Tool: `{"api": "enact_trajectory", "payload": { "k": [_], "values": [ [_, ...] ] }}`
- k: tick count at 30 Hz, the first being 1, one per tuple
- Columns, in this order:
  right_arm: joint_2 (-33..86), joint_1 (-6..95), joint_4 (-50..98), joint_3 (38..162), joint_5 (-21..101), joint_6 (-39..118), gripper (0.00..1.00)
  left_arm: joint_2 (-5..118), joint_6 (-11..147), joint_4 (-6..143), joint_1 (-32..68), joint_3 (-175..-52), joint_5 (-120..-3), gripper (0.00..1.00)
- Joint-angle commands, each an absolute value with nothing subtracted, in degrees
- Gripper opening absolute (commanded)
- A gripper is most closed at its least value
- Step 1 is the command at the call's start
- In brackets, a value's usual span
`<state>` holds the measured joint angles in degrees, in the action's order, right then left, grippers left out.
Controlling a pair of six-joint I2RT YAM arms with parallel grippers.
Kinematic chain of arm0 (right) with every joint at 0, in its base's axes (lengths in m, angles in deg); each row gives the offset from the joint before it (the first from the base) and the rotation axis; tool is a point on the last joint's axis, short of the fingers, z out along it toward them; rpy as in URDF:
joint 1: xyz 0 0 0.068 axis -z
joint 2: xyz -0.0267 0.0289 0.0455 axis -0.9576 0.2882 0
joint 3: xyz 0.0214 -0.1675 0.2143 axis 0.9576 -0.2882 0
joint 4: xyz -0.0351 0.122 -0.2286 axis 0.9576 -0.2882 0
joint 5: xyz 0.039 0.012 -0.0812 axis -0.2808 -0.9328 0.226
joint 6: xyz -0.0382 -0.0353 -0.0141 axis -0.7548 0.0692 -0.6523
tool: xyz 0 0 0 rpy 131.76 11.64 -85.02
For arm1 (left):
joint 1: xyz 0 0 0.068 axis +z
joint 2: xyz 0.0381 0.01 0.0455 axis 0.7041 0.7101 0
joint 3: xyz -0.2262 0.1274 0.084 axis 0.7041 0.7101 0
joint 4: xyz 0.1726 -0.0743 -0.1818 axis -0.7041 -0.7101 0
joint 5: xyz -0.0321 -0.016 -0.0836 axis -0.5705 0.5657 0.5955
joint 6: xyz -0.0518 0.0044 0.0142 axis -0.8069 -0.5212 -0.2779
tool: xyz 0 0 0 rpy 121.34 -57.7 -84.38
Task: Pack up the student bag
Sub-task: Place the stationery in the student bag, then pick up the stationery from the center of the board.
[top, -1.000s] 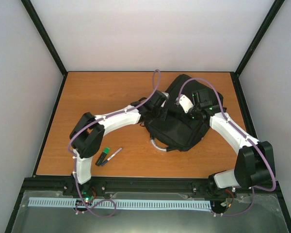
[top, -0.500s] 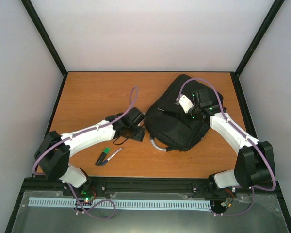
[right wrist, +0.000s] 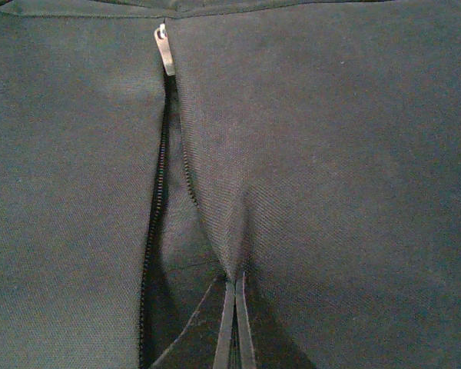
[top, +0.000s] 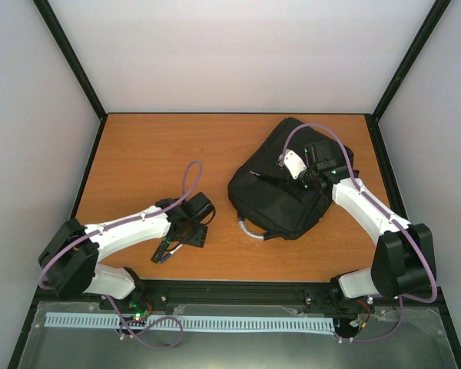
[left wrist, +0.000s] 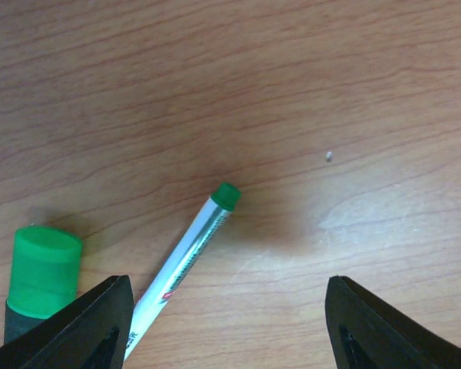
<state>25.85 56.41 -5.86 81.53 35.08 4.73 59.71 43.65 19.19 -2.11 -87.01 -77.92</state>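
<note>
The student bag, a black backpack, lies at the right of the table with its grey loop handle toward me. My right gripper sits on top of it. In the right wrist view its jaws are shut, pinching a fold of the bag's fabric beside the parted zip. My left gripper hangs open low over the table. Between its fingers is bare wood, and a white pen with a green cap lies slanted by the left finger.
A thick green-capped marker lies left of the pen; both sit near the front edge. The zip pull rests at the far end of the opening. Black frame posts and white walls ring the wooden table.
My left arm has drawn back from the bag to the near left, over the pens, and its jaws have opened. The right arm and bag have not moved.
</note>
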Motion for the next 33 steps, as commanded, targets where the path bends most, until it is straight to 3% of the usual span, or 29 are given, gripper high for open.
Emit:
{"api": "enact_trajectory", "payload": {
  "k": [1, 10, 24, 33],
  "values": [
    [25.43, 56.46, -6.11, 81.92, 33.63, 4.53, 0.03, 60.34, 39.63, 18.12, -1.74, -86.75, -80.89, 0.71],
    [25.38, 56.46, -6.14, 81.89, 33.29, 4.35, 0.03, 64.71, 39.97, 17.92, -1.72, -86.99, -79.78, 0.60],
    [25.71, 56.47, -6.22, 81.96, 33.12, 4.24, 0.03, 65.94, 41.65, 19.46, -1.68, -86.72, -79.44, 0.52],
    [25.73, 56.46, -6.35, 81.96, 33.08, 4.26, 0.03, 67.37, 43.24, 21.73, -1.73, -86.11, -74.48, 0.27]
  ]
}}
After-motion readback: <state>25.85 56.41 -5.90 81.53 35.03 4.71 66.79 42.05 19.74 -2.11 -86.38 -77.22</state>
